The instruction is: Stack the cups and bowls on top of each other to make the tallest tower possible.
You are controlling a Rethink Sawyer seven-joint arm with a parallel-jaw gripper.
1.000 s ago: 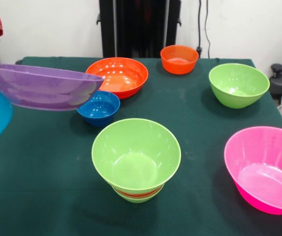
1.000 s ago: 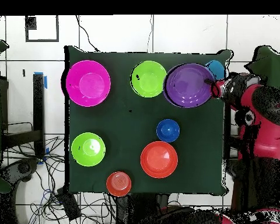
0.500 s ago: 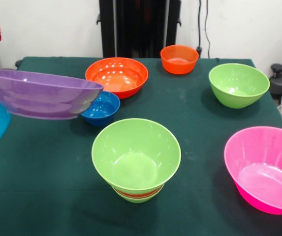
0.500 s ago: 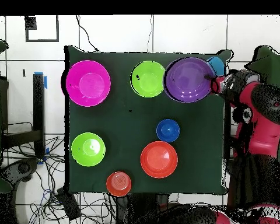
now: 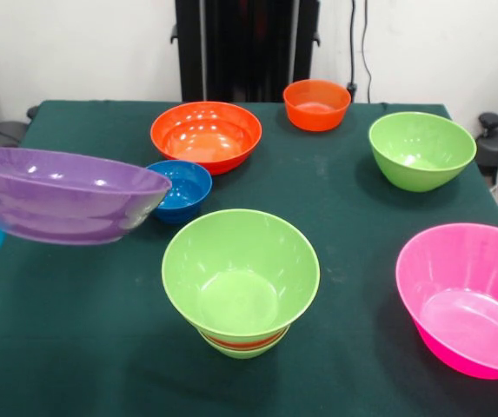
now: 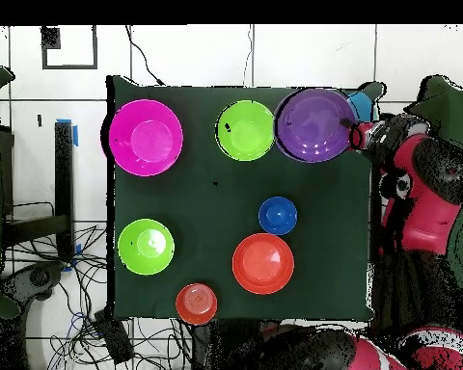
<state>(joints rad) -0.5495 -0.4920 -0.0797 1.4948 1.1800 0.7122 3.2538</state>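
Nearest the camera stands the tower (image 5: pixel 241 282) on the green table (image 5: pixel 335 208), its wide lime rim on top, and the pink bowl (image 5: pixel 466 295) is to its right. I hold the purple bowl (image 5: pixel 66 193) by its rim with my gripper (image 6: pixel 354 135), fingers closed on it, lifted above the table beside the tower. Behind it sits the small blue bowl (image 5: pixel 179 188), then the large orange bowl (image 5: pixel 206 135)

I see a dark green table (image 5: pixel 344 217) carrying the tower (image 5: pixel 241 282) at near centre, a pink bowl (image 5: pixel 466 295) near right, a lime bowl (image 5: pixel 421 149) far right, two orange bowls (image 5: pixel 207 135) (image 5: pixel 316 103) at the far side, and a small blue bowl (image 5: pixel 179 188) left of centre.
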